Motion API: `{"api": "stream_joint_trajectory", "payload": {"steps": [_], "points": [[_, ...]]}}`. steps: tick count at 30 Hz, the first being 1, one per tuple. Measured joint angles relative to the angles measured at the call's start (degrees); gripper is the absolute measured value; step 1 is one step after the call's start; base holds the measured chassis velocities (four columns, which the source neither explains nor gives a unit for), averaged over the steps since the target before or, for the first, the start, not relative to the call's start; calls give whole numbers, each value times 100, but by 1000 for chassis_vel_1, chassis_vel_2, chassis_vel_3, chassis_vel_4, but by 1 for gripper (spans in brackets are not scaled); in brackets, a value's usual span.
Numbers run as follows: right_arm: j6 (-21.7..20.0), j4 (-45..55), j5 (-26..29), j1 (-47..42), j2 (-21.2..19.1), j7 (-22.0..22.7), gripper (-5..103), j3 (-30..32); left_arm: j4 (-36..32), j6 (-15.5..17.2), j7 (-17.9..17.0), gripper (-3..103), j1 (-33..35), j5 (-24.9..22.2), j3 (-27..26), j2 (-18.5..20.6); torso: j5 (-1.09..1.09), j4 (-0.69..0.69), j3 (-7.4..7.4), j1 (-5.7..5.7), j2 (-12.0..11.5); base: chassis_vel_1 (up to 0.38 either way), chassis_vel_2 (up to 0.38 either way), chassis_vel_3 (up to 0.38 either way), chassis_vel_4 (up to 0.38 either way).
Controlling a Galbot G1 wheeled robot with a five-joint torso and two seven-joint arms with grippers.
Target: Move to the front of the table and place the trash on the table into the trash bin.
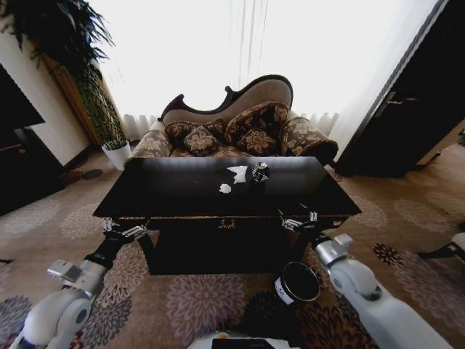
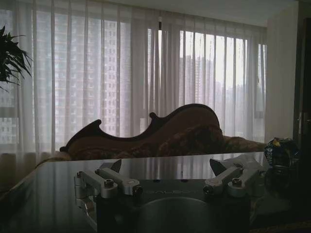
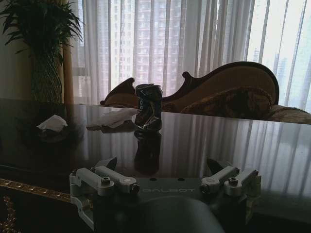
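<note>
Glossy black table (image 1: 182,196), dented can (image 1: 260,172), crumpled paper (image 1: 237,174)

Glossy black table (image 1: 182,193); white paper scraps (image 1: 237,173); floral-patterned carpet (image 1: 203,298).

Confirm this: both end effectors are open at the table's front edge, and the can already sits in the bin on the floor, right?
Not quite. The head view shows the can on the table, not in the bin. Both end effectors, left and right, are open at the front edge.
</note>
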Motion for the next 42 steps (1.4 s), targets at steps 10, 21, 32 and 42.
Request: {"api": "stream_joint_trajectory", "payload": {"steps": [10, 21, 32, 42], "points": [[-213, -666, 190, 1499, -268, 98, 100, -1080, 0, -1, 0, 100, 0, 0, 0, 0, -1, 1, 0, 0, 0, 0, 0, 0, 0], [-334, -1205, 455, 2522, -601, 93, 100, -1911, 0, 0, 0, 100, 0, 0, 1, 0, -1, 0, -1, 0, 0, 0, 0, 0, 0], [-417, -1622, 562, 3505, -684, 99, 100, -2560, 0, -1, 0, 100, 0, 0, 1, 0, -1, 0, 0, 0, 0, 0, 0, 0, 0], [-397, -2155, 441, 4288, -432, 115, 100, -3298, 0, -1, 0, 100, 0, 0, 1, 0, -1, 1, 0, 0, 1, 0, 0, 0, 0]]}}
